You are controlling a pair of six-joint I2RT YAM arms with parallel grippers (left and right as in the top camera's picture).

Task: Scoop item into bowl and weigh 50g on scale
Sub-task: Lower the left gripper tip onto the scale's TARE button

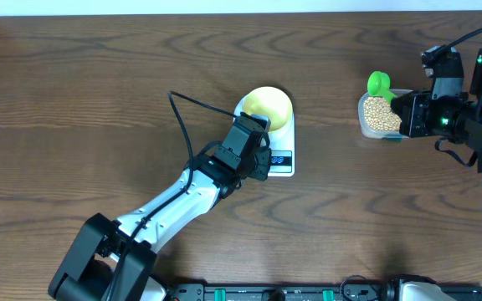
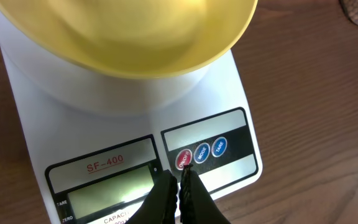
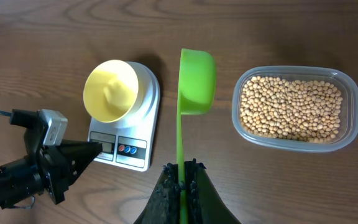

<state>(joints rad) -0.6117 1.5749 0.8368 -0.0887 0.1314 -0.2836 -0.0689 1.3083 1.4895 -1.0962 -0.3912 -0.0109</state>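
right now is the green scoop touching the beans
Apart. The right wrist view shows the green scoop, held in the shut right pincer, left of the clear tub, with bare wood showing between it and the beans.

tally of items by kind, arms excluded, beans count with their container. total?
bowl: 1
scale: 1
scoop: 1
tub of beans: 1
total: 4
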